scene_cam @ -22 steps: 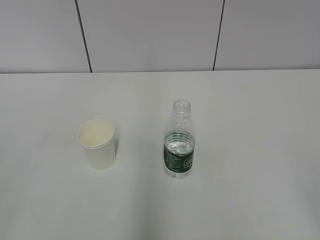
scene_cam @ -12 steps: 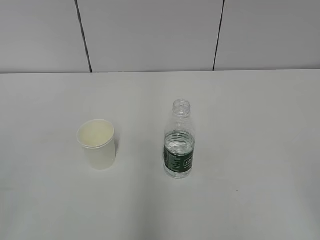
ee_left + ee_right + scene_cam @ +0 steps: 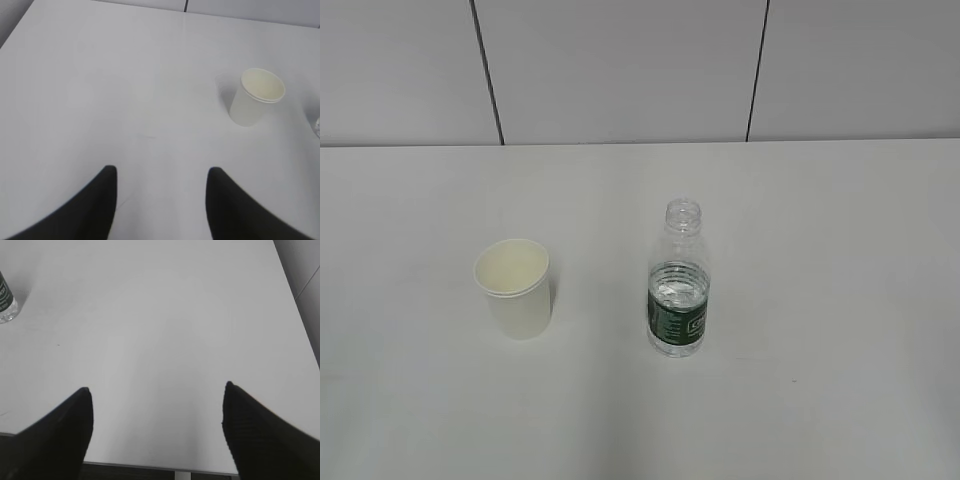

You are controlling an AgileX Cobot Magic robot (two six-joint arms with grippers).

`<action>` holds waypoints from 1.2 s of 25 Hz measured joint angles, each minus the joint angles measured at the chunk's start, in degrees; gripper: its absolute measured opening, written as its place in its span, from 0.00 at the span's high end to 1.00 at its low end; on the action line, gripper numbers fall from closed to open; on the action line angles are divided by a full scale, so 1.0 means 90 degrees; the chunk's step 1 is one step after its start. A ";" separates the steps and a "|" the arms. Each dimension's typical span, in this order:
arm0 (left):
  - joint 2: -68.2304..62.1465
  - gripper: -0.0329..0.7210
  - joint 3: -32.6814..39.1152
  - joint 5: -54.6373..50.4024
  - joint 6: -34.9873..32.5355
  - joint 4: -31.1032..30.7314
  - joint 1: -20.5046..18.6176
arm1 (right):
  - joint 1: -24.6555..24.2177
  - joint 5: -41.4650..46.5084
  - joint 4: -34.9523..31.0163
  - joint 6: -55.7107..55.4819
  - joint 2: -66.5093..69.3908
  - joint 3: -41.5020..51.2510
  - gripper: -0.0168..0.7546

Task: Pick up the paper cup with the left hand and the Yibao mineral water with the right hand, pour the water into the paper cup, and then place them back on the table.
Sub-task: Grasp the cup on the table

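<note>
My left tool (image 3: 161, 200) stands partly open with nothing between its fingers, hanging over bare bench (image 3: 100, 100); the paper cup (image 3: 255, 97) sits upright well ahead of it and off to the right. My right tool (image 3: 157, 425) is spread wider, also empty, near the bench's front edge, with the Yibao mineral water (image 3: 5, 302) only just showing at the far left of its view. From the exterior view, neither arm has come into frame, and the cup (image 3: 517, 287) and the bottle (image 3: 678, 285) have not shifted over the last second: both upright, apart from each other, bottle uncapped and partly full. So I judge nothing has started; both pickups are still to do, and each tool needs to swing inward toward its target.
</note>
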State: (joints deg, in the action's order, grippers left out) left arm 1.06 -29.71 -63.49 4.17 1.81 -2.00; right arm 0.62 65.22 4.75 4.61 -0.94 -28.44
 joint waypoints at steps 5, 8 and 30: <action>0.0000 0.42 0.0000 0.0000 0.0000 0.0000 0.0000 | 0.0000 0.0000 0.0000 0.0000 0.0000 0.0000 0.21; 0.0000 0.42 0.0000 0.0000 0.0000 0.0016 0.0000 | 0.0000 0.0000 0.0000 0.0000 0.0000 0.0000 0.21; 0.0000 0.05 -0.0037 0.0130 -0.0083 0.0169 0.0000 | 0.0000 0.0000 0.0000 0.0000 0.0000 0.0000 0.21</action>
State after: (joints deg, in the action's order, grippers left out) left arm 1.06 -30.04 -62.32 3.42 3.33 -2.00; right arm 0.62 65.22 4.75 4.61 -0.94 -28.44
